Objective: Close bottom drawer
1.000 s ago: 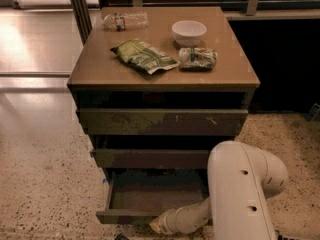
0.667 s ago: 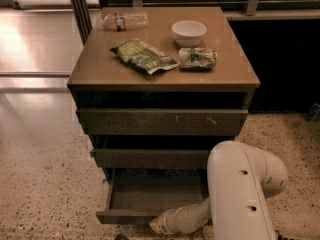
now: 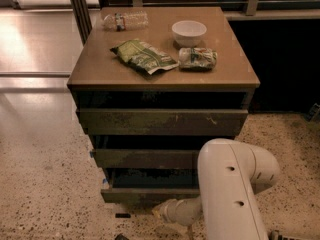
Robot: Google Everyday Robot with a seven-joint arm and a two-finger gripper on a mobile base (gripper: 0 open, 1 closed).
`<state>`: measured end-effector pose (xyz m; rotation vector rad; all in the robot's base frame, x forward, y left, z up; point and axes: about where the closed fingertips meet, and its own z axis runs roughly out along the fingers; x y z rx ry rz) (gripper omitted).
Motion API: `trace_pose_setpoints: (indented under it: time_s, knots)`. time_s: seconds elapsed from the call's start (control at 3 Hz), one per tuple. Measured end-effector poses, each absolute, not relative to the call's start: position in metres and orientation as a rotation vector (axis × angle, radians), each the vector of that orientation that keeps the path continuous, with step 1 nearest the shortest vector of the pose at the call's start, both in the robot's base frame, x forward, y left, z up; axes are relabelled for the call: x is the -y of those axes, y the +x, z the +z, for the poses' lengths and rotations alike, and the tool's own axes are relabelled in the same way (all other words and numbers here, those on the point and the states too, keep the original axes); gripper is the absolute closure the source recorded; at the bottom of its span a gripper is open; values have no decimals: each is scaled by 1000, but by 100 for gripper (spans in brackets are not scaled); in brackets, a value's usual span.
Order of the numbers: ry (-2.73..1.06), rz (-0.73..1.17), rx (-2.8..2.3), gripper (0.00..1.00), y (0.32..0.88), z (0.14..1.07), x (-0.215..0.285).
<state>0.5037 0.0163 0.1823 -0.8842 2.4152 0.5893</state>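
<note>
Cabinet (image 3: 230, 74) of dark olive-brown wood stands on a speckled floor (image 3: 45, 194), seen from above and in front. On its flat top, four items are noted: a clear plastic bottle (image 3: 125, 20) lying on its side at the rear left corner, a white bowl (image 3: 189, 32) upright toward the rear right, a green snack bag (image 3: 144, 57) lying flat near the middle, and a smaller crumpled packet (image 3: 198, 58) just beside it to the right, in front of the bowl. The top drawer front (image 3: 162, 121) is wide and scratched, with a dark gap above it. The middle drawer front (image 3: 145, 159) sits below it. The bottom drawer (image 3: 150, 195) is the lowest of the three, at floor level; it stands out a little from the cabinet, its worn front just forward of the middle front, with a dark strip of its tray showing above the front edge. The white robot arm (image 3: 230, 194) fills the lower right of the view, its large housing covering the right ends of the two lower drawers. The gripper (image 3: 160, 212) is low down, right at the lower edge of the bottom drawer's front, near its middle; whether it is spread or closed cannot be told from this view. A small dark object (image 3: 122, 215) lies on the floor just left of the gripper.
</note>
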Motion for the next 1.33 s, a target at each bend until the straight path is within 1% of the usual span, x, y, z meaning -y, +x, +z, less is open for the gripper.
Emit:
trace_pose_setpoints:
  time_s: [0.33,0.67,1.0,1.33]
  knots:
    - [-884,589,-2415,100,504,182,-16]
    - [-883,548,-2416,100,512,182,-13]
    - [-875,457,-2396,100,534,185,-3]
    - [-857,408,-2377,100,554,185,2]
